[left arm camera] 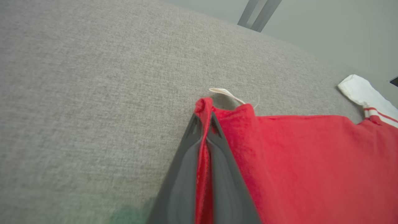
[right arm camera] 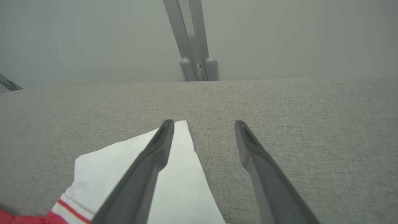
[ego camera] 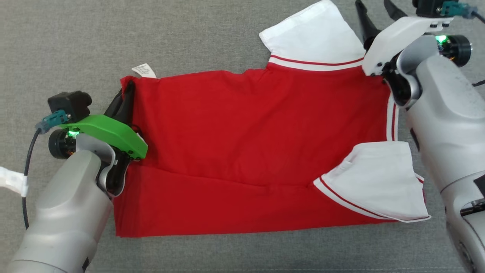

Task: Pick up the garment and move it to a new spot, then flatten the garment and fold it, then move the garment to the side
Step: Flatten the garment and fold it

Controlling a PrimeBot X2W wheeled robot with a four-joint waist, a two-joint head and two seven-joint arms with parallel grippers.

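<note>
Red garment (ego camera: 257,132): spread flat on grey worktop (ego camera: 189,38), corners reachable.
Left pincer (ego camera: 129,91): clamped on garment's corner beside care tag (ego camera: 144,70), probably for lifting into fold.
Right pincer (right arm camera: 203,124): wide, empty, over garment's white sleeve (right arm camera: 102,174), not yet gripping.

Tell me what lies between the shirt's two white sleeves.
In the head view, the shirt's red body fills the stretch between the upper sleeve and the lower sleeve.
</note>
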